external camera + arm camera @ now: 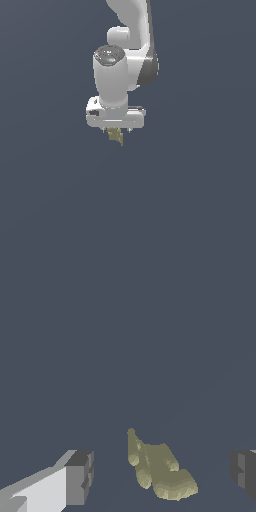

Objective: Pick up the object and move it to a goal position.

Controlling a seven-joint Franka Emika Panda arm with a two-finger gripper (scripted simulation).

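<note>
Here's the white arm [122,65] coming down from twelve o'clock in the exterior view, wrist pointing straight down, and right beneath the gripper [118,131] sits the object [115,135], a tiny olive-yellow chunk peeking out at the hand's six o'clock. It's much smaller than the white hand above it, with one darker corner dipping toward five o'clock.

Switch to the wrist view and the object [160,471] shows its shape properly: lumpy and irregular, faceted like a rough nugget, with a thin spur running up from a broader, rounded base. Pale olive on the lit faces, darker in the creases.

The gripper [162,476] is spread wide: one grey fingertip [80,476] stands well off on one side of the chunk, the other [244,473] well off on the opposite side, with clear floor [125,346] showing in both gaps. Nothing is pinched; the object sits between the fingers, touching neither. All around is flat, dark blue-grey ground.
</note>
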